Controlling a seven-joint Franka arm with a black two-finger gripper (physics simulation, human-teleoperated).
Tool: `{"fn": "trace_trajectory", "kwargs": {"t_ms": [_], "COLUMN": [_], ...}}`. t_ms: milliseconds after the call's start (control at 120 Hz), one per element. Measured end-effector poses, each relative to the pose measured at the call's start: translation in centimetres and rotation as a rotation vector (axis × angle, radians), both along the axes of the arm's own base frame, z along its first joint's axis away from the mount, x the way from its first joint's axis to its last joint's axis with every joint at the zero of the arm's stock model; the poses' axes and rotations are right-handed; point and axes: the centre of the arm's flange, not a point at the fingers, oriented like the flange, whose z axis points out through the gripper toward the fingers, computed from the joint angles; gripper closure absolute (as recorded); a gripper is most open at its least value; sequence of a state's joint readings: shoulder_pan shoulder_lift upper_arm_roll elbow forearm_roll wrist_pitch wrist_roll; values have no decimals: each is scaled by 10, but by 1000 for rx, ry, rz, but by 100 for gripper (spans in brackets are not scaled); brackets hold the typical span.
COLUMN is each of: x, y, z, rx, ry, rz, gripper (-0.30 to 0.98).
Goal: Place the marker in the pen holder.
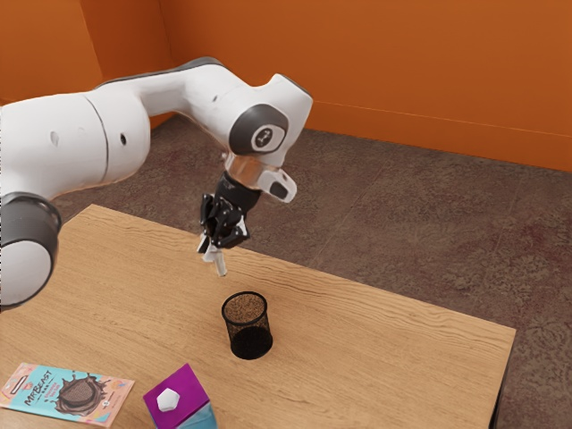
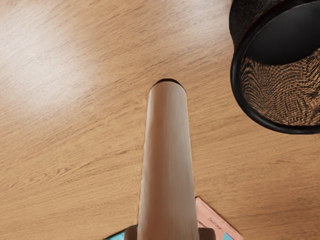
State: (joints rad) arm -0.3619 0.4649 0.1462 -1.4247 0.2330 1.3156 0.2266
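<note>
The gripper (image 1: 212,248) pinched the marker (image 2: 168,160), and the pen holder (image 1: 249,327) (mouth up!) sat lower, toward the exterior view's right.

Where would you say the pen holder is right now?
The pen holder stands upright on the table, toward the exterior view's right from the purple-topped carton, its nearest neighbour there.

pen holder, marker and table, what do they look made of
Pen holder: probably metal mesh, painted black; the wall shows a fine see-through grid under a solid rim. Marker: likely smooth plastic; its pale barrel is even, its end dark. Table: wood or wood-look laminate, satin; grain lines and soft glare.
</note>
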Motion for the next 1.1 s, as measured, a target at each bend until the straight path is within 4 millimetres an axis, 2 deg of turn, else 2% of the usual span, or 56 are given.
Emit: {"fn": "trace_trajectory", "kwargs": {"t_ms": [83, 350, 858, 1042, 1075, 1100], "x": [-2, -13, -16, -15, -14, -14], "y": [-18, -39, -51, -48, -45, -43], "z": [-3, -21, -62, -63, -53, -36], "rx": [-18, -34, -36, -62, -76, -90], "ry": [15, 74, 150, 157, 144, 118], "rz": [-30, -62, -73, -50, -41, -37], "gripper": [75, 73, 73, 35, 30, 27]}}
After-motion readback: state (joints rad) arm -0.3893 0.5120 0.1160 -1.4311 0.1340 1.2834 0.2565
